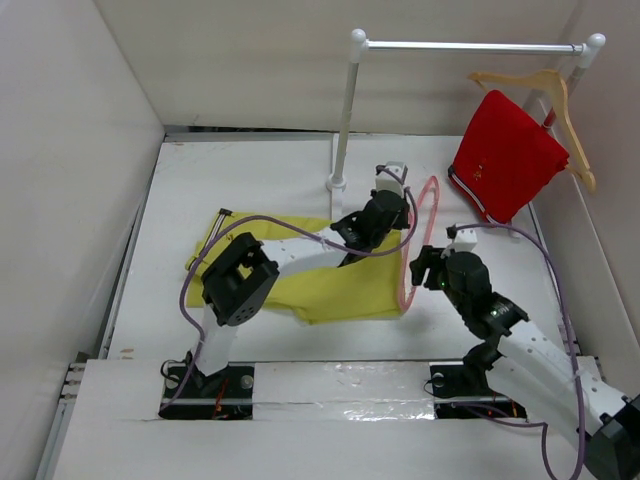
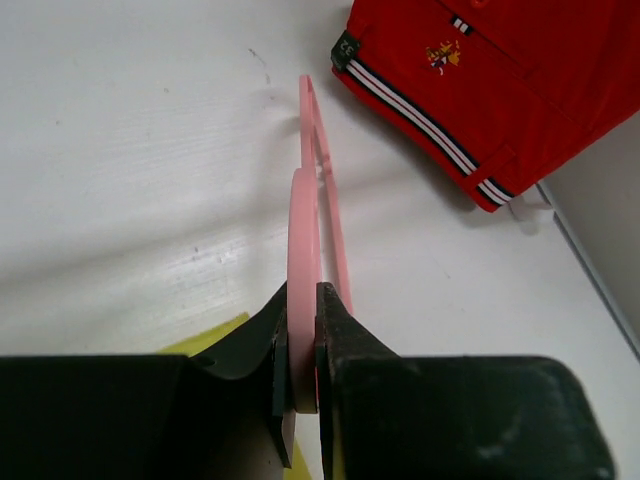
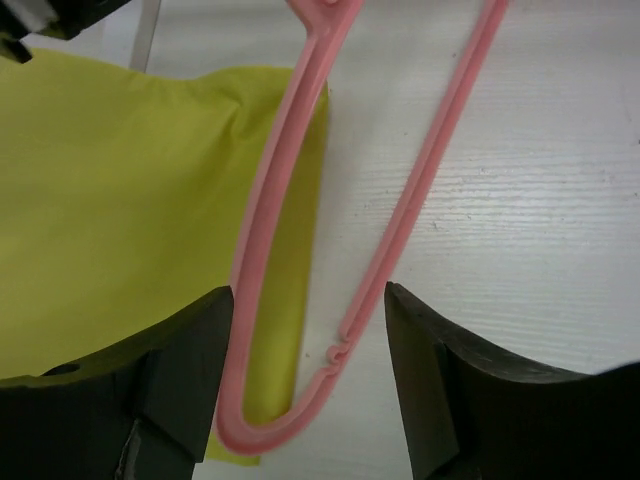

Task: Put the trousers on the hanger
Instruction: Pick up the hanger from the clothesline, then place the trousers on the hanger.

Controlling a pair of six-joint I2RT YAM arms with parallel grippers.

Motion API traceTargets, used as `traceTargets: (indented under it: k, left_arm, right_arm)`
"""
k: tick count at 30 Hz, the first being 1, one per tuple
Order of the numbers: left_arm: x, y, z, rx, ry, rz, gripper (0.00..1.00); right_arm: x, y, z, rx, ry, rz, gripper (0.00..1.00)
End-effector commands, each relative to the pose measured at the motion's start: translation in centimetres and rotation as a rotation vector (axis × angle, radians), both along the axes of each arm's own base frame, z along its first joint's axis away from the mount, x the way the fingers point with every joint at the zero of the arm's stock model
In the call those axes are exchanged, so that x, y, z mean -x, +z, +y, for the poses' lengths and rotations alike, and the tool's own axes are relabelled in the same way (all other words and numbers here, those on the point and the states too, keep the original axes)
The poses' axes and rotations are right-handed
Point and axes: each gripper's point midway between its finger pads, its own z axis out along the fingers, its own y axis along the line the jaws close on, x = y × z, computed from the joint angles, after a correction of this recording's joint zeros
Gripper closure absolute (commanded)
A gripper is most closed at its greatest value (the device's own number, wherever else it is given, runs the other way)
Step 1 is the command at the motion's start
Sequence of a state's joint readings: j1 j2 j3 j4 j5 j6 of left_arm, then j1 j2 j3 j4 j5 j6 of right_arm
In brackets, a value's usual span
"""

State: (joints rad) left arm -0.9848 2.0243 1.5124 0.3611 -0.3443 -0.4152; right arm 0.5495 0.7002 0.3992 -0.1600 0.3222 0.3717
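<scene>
- Trousers (image 1: 300, 280): yellow-green, spread flat on the white surface (image 1: 250, 170), left of centre. The left arm's forearm crosses above them. A dark trim shows at their far-left corner.
- Hanger (image 3: 268, 200): thin, pink, running near to far just right of the trousers. Its near end overlaps the trousers' right edge. It is possibly lifted off the cloth there, but the views do not settle it.
- Left claw (image 2: 300, 335): pressed together on the hanger, its 2 fingers pinching the curved pink hook midway along the hanger.
- Right claw (image 3: 308, 300): spread, with 1 finger on either side of the hanger's near end, over the trousers' right edge.
- Red garment (image 1: 505, 155): striped trim, at the far right, hung on a wooden hanger (image 1: 560, 110).
- Rail (image 1: 470, 46): white, on an upright post, carrying the wooden hanger.
</scene>
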Motion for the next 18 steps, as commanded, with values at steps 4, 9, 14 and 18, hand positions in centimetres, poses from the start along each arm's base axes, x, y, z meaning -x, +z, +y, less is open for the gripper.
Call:
traceTargets:
  k: [4,9,14,18]
  left_arm:
    - [3.3,6.5,2.0,0.318,-0.011,-0.02,1.0]
    - [7.0,6.6,2.7,0.483,-0.008,0.014,1.0]
    - [8.1,2.8,5.6,0.503,0.091,0.05,1.0]
    - [8.0,0.7,7.5,0.512,0.165,0.056,1.0]
  right_arm:
    - [1.2,5.7,-0.4,-0.063,0.011,-0.106,0.29]
    - [1.7,7.9,-0.3,-0.094,0.047,-0.171,0.6]
    - [0.6,3.6,1.2,-0.057,0.109,-0.061,1.0]
    - [-0.7,2.4,2.8,-0.089,0.16,-0.038,0.95]
